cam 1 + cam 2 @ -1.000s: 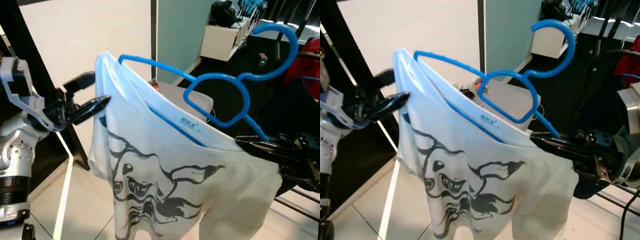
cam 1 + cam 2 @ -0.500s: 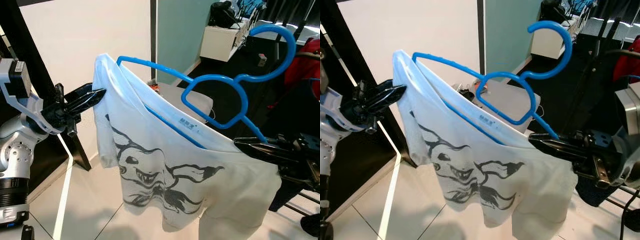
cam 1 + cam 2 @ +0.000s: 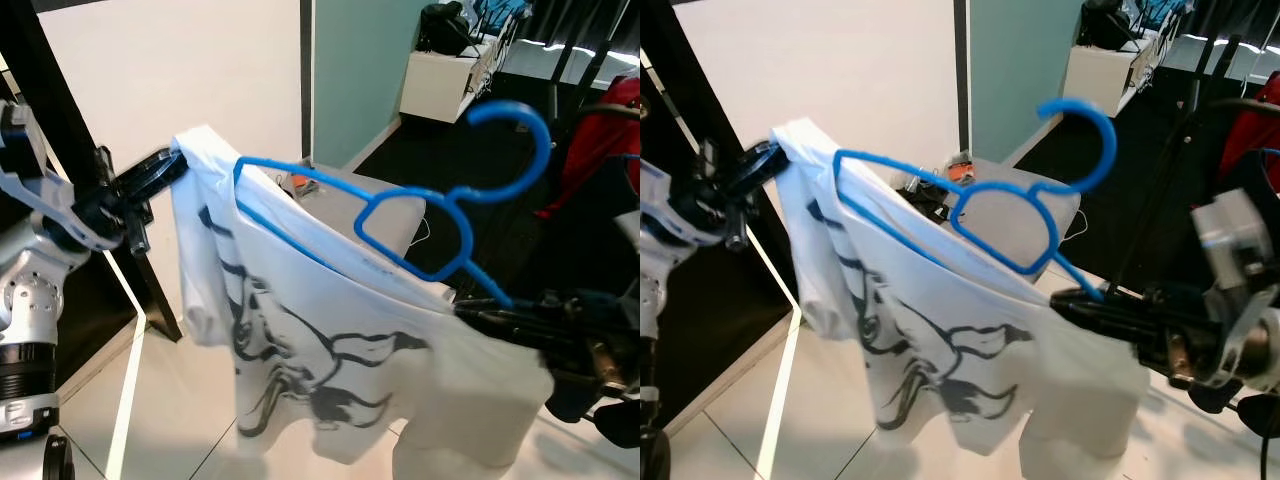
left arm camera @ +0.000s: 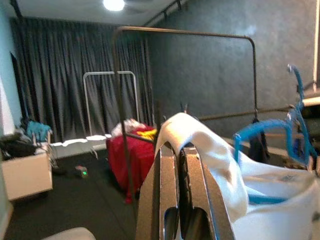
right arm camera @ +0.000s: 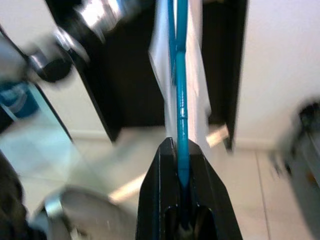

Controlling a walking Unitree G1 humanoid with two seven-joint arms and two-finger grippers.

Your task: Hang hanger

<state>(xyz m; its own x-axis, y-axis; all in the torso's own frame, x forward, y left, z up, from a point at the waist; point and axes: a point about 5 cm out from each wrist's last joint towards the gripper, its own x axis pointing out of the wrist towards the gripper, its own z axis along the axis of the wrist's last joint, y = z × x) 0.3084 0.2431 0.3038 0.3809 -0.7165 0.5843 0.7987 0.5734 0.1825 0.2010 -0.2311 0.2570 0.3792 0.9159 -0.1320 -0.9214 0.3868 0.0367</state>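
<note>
A blue plastic hanger [image 3: 330, 187] carries a white T-shirt [image 3: 330, 330] with a black print, held in the air between my two arms. My left gripper [image 3: 178, 161] is shut on the shirt's shoulder fabric, at the hanger's left end. The left wrist view has the white cloth [image 4: 200, 145] draped over the shut fingers [image 4: 170, 175]. My right gripper [image 3: 468, 315] is shut on the hanger's other end, with the shirt's edge beside it. In the right wrist view the blue bar [image 5: 181, 115] runs out from between the fingers. The hook [image 3: 1095, 125] points up and to the right.
A black pillar [image 3: 60, 130] stands close behind my left arm. A grey box [image 3: 400, 212] sits on the floor behind the shirt. A clothes rack [image 4: 185, 33] and red garments [image 3: 610, 130] are to the right, with a white cabinet [image 3: 440, 80] further back.
My left gripper has shut on the shirt's shoulder and drawn it to the left. The hanger has dropped lower and the shirt has swung.
</note>
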